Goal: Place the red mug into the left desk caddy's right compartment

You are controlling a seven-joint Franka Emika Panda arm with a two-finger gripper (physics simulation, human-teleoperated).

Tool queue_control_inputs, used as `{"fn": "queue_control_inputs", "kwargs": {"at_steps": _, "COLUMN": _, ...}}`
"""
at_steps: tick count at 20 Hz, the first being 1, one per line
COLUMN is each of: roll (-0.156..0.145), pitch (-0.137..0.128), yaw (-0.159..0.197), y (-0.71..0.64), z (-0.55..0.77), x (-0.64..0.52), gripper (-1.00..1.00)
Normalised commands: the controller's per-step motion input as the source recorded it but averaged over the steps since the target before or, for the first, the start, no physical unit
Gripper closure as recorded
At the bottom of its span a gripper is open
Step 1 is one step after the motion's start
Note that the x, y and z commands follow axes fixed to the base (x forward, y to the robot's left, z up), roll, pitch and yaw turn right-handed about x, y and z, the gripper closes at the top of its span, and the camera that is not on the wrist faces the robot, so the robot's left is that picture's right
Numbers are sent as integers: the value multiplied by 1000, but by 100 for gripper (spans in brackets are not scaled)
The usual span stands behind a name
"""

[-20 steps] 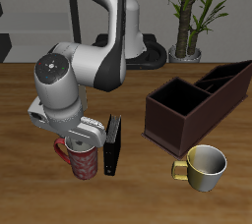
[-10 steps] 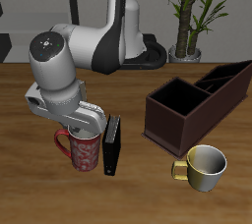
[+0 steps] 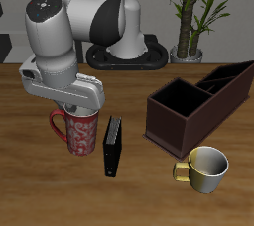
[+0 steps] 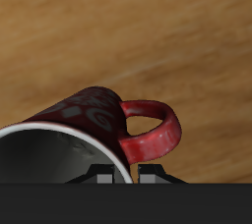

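Observation:
The red mug (image 3: 76, 131) with a pale speckled pattern hangs upright under my gripper (image 3: 75, 109), which is shut on its rim and holds it above the table. In the wrist view the mug's red wall (image 4: 84, 118) and loop handle (image 4: 156, 136) show close up, with the fingertips (image 4: 96, 176) at its rim. The left desk caddy (image 3: 171, 128), a long dark brown box, stands apart from the mug on the table. Its large square right compartment (image 3: 179, 101) is open and nothing shows inside it.
A thin black upright object (image 3: 113, 147) stands on the table right beside the held mug. A white mug with a yellow handle (image 3: 206, 167) sits near the table's front edge, in front of the caddy. A potted plant (image 3: 189, 22) stands behind the caddy.
The gripper has risen with the red mug, lifting it off the table and slightly farther from the front edge. The other objects have not moved.

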Motion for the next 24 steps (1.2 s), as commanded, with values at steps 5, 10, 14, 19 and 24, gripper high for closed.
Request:
{"fn": "queue_control_inputs", "kwargs": {"at_steps": 5, "roll": -28, "pitch": -85, "yaw": 36, "y": -72, "z": 676, "x": -326, "gripper": 100}}
{"fn": "queue_control_inputs", "kwargs": {"at_steps": 10, "roll": -36, "pitch": -41, "yaw": 10, "y": -94, "z": 535, "x": -313, "gripper": 100}}
{"fn": "queue_control_inputs", "kwargs": {"at_steps": 14, "roll": -6, "pitch": -37, "yaw": 27, "y": 48, "z": 452, "x": -379, "gripper": 100}}
{"fn": "queue_control_inputs", "kwargs": {"at_steps": 19, "roll": -18, "pitch": 2, "yaw": 17, "y": 93, "z": 239, "x": -283, "gripper": 100}}
{"fn": "queue_control_inputs", "kwargs": {"at_steps": 24, "roll": 4, "pitch": -45, "yaw": 41, "y": 327, "z": 330, "x": -530, "gripper": 100}}
